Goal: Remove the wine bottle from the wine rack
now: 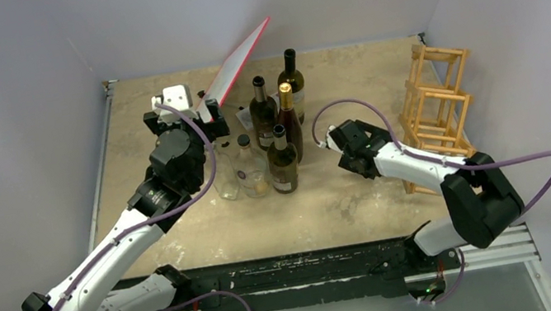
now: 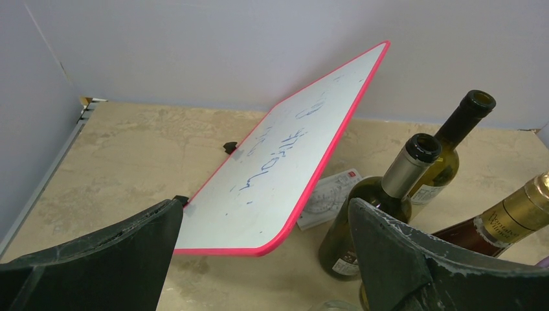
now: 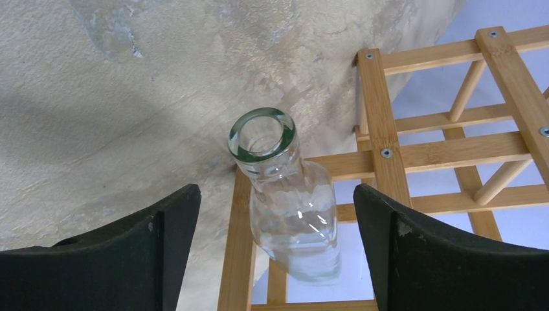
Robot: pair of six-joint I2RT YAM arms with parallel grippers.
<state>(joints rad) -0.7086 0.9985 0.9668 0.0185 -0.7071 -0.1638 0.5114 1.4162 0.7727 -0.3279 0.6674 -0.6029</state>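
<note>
In the right wrist view a clear glass wine bottle lies in a cell of the light wooden wine rack, with its open mouth pointing out toward the camera. My right gripper is open. Its fingers stand on either side of the bottle's body, apart from it. In the top view the rack lies at the table's right edge, my right gripper is just left of it, and I cannot make out the bottle. My left gripper is open and empty at the back left.
A red-edged whiteboard leans tilted in front of the left gripper. Several upright dark bottles and clear bottles stand mid-table. A printed white card lies under the board's edge. Walls close the back and sides.
</note>
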